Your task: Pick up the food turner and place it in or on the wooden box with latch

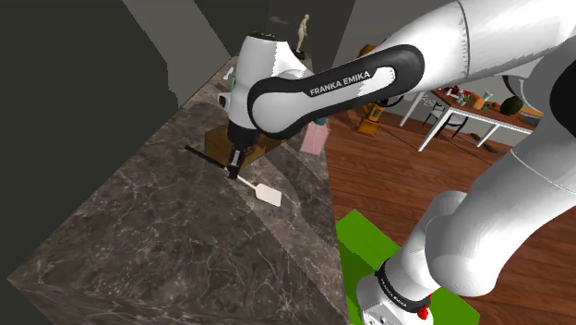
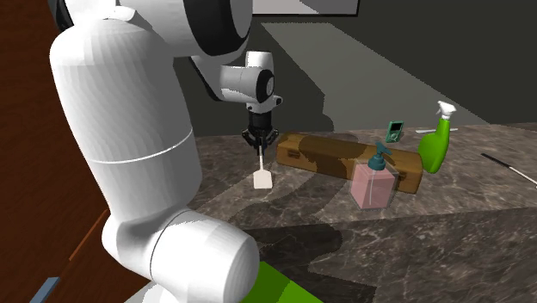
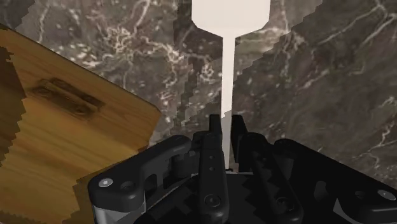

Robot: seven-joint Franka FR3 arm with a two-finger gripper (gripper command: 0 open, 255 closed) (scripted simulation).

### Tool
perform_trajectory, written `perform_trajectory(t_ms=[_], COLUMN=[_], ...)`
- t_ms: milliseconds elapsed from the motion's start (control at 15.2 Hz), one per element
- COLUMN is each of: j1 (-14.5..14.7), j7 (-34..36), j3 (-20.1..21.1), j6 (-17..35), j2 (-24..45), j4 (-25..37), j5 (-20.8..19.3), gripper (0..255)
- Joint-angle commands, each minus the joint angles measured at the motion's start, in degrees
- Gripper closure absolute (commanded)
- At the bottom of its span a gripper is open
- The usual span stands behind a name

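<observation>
The food turner (image 2: 262, 178) is white, with a thin handle and a flat square blade (image 1: 268, 194). My black gripper (image 2: 260, 142) is shut on the middle of the handle, and the blade hangs low over the dark marble counter (image 1: 157, 231). I cannot tell whether the blade touches the counter. In the wrist view the fingers (image 3: 213, 143) clasp the handle, and the blade (image 3: 230, 13) points away from the gripper (image 3: 226, 122). The long brown wooden box (image 2: 331, 155) with its latch (image 3: 67, 97) lies just beside and behind the gripper (image 1: 234, 171).
A pink soap dispenser (image 2: 372, 182) stands in front of the box, with a green spray bottle (image 2: 437, 142) and a small green device (image 2: 394, 131) beyond it. A thin dark utensil (image 2: 508, 165) lies farther along. The counter edge (image 1: 330, 231) drops to a wooden floor.
</observation>
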Motion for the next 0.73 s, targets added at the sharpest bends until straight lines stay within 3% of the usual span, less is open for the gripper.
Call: perform_trajectory(t_ms=[0, 660], j1=[-0.1, -0.1], j7=[-0.2, -0.4], j3=[-0.1, -0.3], j6=[-1.7, -9.5], j2=[-0.9, -4.1], j4=[0.9, 5.5], j5=[0.1, 0.6], gripper=[255, 255])
